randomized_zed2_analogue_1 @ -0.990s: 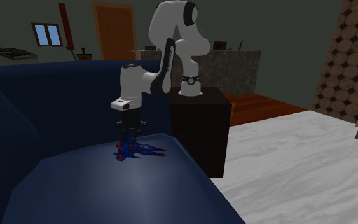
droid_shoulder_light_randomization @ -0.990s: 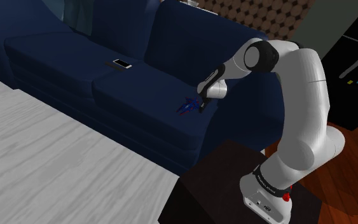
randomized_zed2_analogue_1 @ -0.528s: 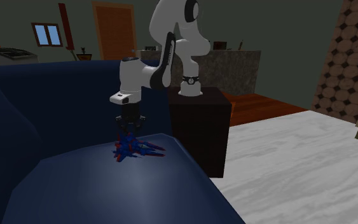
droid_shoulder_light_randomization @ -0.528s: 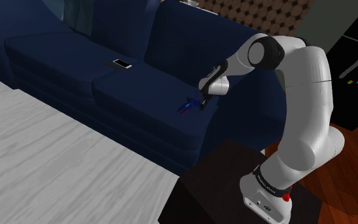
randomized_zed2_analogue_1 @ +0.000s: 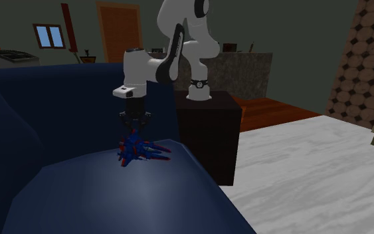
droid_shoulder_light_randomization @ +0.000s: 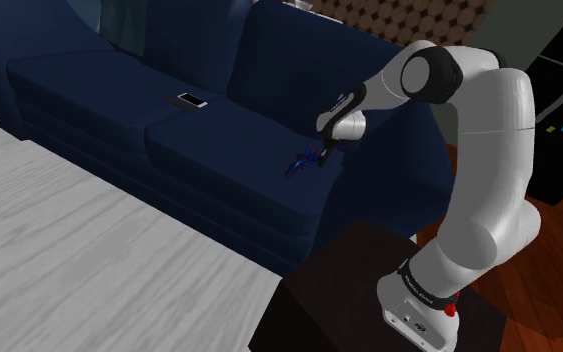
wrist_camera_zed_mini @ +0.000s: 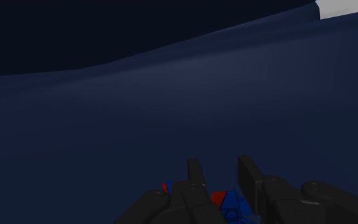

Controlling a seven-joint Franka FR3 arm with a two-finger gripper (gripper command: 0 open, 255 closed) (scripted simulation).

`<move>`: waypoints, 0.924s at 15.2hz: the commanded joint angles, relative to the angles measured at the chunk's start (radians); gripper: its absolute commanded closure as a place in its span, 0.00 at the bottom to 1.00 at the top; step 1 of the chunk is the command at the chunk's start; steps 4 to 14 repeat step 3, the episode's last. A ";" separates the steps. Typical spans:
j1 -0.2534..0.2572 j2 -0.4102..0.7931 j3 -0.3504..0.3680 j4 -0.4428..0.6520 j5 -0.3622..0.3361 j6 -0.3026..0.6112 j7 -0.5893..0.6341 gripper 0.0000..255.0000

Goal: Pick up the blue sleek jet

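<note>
**Between the fingers: jet pinched near one end**

Under the gripper (randomized_zed2_analogue_1: 133, 130) hangs the jet (randomized_zed2_analogue_1: 143, 151), blue with red marks, low over the sofa (randomized_zed2_analogue_1: 112, 196). Whether its underside is clear of the seat cannot be told.

- Wrist view: the gripper (wrist_camera_zed_mini: 220, 163) has both fingers pressed on the jet (wrist_camera_zed_mini: 232, 202), with blue and red showing in the gap. Judged a clamp on the body.
- Long axis: crosswise to the fingers, nearly level. Most of the length sticks out from the pincer on one side, toward the seat's front edge; little shows on the other side.
- Shoulder view agrees: the jet (droid_shoulder_light_randomization: 298, 164) trails away from the gripper (droid_shoulder_light_randomization: 321, 151) on that side.
- Judgement: the hold is off-centre, so the free end may droop or twist. A straight, slow rise suits best.
</note>
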 commanded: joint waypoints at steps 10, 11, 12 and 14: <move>0.006 -0.026 -0.007 -0.009 -0.006 -0.017 0.003 1.00; 0.006 -0.026 -0.007 -0.009 -0.006 -0.017 0.003 1.00; 0.006 -0.026 -0.007 -0.009 -0.006 -0.017 0.003 1.00; 0.006 -0.026 -0.007 -0.009 -0.006 -0.017 0.003 1.00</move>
